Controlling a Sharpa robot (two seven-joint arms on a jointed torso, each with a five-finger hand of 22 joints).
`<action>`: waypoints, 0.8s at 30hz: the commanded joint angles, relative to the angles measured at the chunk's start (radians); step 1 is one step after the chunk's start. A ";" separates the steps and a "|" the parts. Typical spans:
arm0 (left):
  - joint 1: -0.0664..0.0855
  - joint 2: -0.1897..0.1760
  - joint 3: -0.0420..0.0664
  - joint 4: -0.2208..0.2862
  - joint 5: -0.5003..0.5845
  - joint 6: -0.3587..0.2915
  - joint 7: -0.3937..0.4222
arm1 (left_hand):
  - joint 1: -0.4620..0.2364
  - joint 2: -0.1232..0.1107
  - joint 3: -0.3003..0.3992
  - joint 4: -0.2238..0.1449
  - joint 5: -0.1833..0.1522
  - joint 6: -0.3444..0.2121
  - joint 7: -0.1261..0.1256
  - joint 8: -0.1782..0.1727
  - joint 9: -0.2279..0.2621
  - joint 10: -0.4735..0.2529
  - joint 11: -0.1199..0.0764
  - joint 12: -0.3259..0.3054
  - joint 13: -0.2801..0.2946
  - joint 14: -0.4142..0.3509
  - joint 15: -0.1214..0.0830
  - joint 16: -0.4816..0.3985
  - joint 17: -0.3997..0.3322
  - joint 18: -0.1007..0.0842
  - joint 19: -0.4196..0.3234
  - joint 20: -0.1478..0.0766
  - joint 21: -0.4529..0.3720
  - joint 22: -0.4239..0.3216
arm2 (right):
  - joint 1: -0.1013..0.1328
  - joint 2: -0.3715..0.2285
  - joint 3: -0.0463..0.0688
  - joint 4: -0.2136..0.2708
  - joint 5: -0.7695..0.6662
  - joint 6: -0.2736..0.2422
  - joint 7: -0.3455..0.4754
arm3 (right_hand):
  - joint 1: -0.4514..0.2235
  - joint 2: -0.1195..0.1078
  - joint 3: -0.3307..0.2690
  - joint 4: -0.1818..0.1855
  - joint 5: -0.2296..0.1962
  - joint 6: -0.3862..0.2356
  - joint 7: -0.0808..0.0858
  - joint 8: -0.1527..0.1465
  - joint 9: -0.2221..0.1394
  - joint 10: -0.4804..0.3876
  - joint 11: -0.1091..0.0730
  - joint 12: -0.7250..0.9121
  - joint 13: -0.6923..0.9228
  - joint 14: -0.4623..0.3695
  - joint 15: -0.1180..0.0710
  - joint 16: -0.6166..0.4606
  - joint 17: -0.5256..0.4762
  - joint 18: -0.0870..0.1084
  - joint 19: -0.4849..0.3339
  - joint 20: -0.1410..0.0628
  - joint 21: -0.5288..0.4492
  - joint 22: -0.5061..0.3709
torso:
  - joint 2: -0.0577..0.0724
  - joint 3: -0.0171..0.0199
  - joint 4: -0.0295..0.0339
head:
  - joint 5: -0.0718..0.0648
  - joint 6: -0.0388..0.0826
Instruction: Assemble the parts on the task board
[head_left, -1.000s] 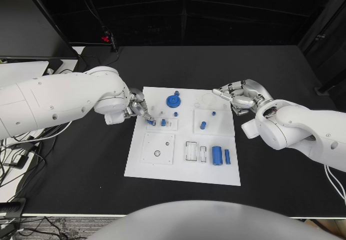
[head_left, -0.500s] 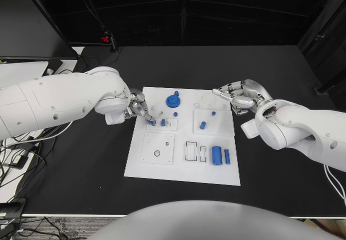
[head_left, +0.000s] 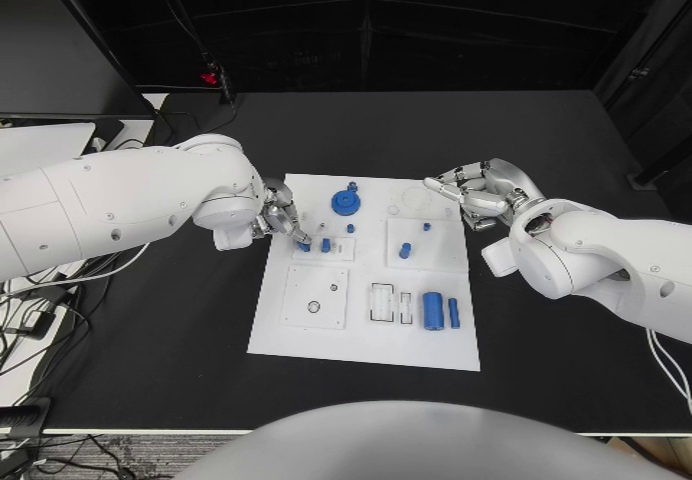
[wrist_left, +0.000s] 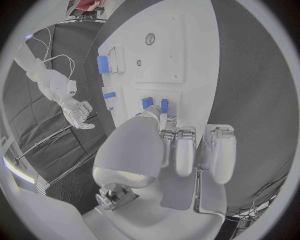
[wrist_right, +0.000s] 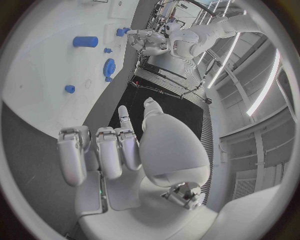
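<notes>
- Near the board's front edge, two blue cylinders (head_left: 443, 311) lie flat on the task board (head_left: 368, 340).
- The left wrist view shows the left hand (head_left: 283, 224) close to a small blue part (wrist_left: 147, 102).
- The right hand (head_left: 476, 193) hovers at the board's far right corner, fingers curled on nothing; bare desk (head_left: 433, 125) lies beyond.

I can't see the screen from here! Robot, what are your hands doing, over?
Left hand at the task board left edge, fingertips by a small blue part. Right hand curled, holding nothing, at the top right corner. Nothing in the way.
</notes>
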 joint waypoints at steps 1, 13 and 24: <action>-0.002 0.004 -0.001 -0.001 -0.005 0.024 -0.005 | 0.000 0.007 0.005 0.002 -0.005 0.020 -0.021 0.001 0.001 0.110 -0.003 -0.005 0.155 0.107 0.002 0.001 0.263 -0.014 0.104 -0.006 0.003 0.263 | 0.001 0.000 0.000 0.002 0.007 0.008 0.009 | 0.001 0.012 -0.005 0.001 0.005 -0.005 -0.001 0.003 0.001 0.106 0.005 0.002 0.263 0.106 0.005 0.002 0.263 -0.007 0.102 0.006 0.003 0.263 | -0.001 -0.0002 0.0002 | -0.001 0.000; -0.004 0.007 -0.001 -0.005 -0.006 0.029 -0.007 | -0.093 0.022 -0.034 0.001 -0.112 0.019 -0.012 -0.008 -0.001 0.110 0.006 -0.005 0.155 0.107 0.010 0.001 0.263 -0.014 0.104 -0.001 0.003 0.263 | 0.001 0.000 0.000 0.003 0.008 0.009 0.008 | 0.001 0.014 -0.007 0.002 0.005 -0.006 -0.001 0.005 0.002 0.106 0.005 0.002 0.263 0.106 0.005 0.002 0.263 -0.007 0.102 0.006 0.003 0.263 | 0.000 -0.0003 0.0010 | -0.001 0.000; -0.006 0.009 -0.001 -0.009 -0.006 0.027 0.005 | -0.321 0.038 -0.181 0.003 -0.376 0.024 -0.006 -0.015 -0.004 0.110 0.010 -0.005 0.155 0.107 0.023 0.001 0.263 -0.014 0.104 0.012 0.003 0.263 | 0.001 0.001 0.000 0.001 0.008 0.009 0.008 | 0.001 0.014 -0.007 0.002 0.005 -0.006 -0.001 0.005 0.002 0.106 0.005 0.002 0.263 0.106 0.005 0.002 0.263 -0.007 0.102 0.006 0.003 0.263 | -0.001 -0.0002 0.0007 | -0.002 0.000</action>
